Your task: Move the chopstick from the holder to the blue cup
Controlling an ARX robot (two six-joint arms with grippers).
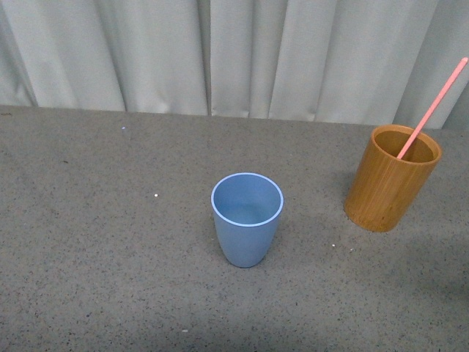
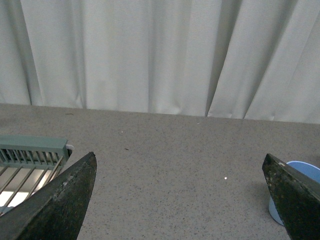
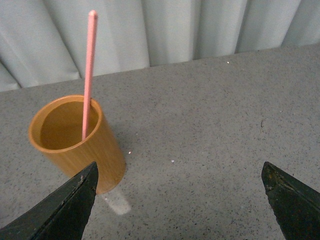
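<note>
Leaning in holder (image 1: 392,180) at right, chopstick (image 1: 432,108), lower end hidden; blue cup (image 1: 247,218) centre; left gripper (image 2: 179,159), right gripper (image 3: 179,166) fingers wide apart.

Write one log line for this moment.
chopstick: leaning in holder | blue cup: empty | left end effector: open | right end effector: open

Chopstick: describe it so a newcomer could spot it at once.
On the grey table before the white curtain, find the orange-brown bamboo holder at the right. The chopstick leans out of it, the only thin pink stick; the blue cup stands empty.
</note>
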